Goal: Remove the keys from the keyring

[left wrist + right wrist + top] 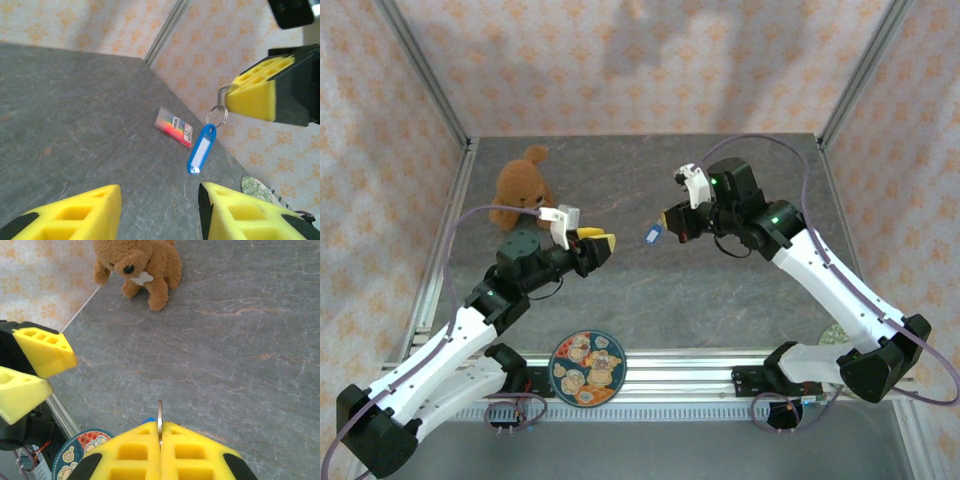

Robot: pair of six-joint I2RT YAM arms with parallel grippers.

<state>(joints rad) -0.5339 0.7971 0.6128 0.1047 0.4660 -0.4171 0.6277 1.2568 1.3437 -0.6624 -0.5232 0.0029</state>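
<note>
One thin metal ring point(159, 412), oblong blue tag point(201, 150)

We are reaching both arms inward, grippers facing each other, apart. Our left gripper point(602, 243) is moving with fingers parted; our right gripper point(666, 221) is pinching the keyring point(160, 416) between closed fingers.

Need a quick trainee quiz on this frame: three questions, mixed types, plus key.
1. True or false: the left gripper is open and empty.
2. The right gripper is shut on: A the bear, B the keyring, C the plate.
3. Fill in: the tag hanging from the keyring is ____ in colour.
Key: 1 true; 2 B; 3 blue.
</note>
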